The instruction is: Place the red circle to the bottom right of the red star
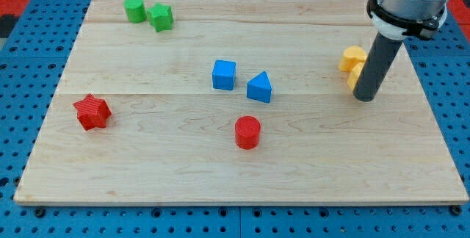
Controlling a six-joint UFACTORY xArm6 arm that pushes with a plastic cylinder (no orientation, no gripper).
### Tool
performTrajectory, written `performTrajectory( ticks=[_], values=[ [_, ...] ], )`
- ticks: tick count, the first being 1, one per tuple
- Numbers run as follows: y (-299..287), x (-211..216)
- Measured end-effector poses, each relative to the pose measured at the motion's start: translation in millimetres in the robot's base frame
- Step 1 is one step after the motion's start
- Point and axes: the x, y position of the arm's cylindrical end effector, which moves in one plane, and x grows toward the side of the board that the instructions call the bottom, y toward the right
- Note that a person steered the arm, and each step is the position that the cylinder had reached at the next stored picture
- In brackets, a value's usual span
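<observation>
The red circle [247, 132] stands on the wooden board a little below the middle. The red star [92, 112] lies at the view's left, slightly higher than the circle. My tip [364, 98] rests on the board at the view's right, far to the right of the red circle and a little above its level. The dark rod stands just in front of the yellow blocks and touches neither red block.
A blue cube [224, 75] and a blue triangle [259, 87] sit just above the red circle. A green circle [134, 9] and a green star [161, 17] lie at the top left. Two yellow blocks [353, 59] sit beside the rod, partly hidden by it. The wooden board [147, 172] ends near the view's bottom.
</observation>
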Motion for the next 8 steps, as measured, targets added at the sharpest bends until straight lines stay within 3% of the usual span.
performTrajectory(
  ticks=[1, 3, 4, 5, 6, 8],
  values=[
    [-0.4, 42.3],
    [-16.2, 44.8],
    [-16.7, 75.4],
    [-55.5, 88.4],
    [-146.4, 88.4],
    [-177.3, 19.7]
  ],
)
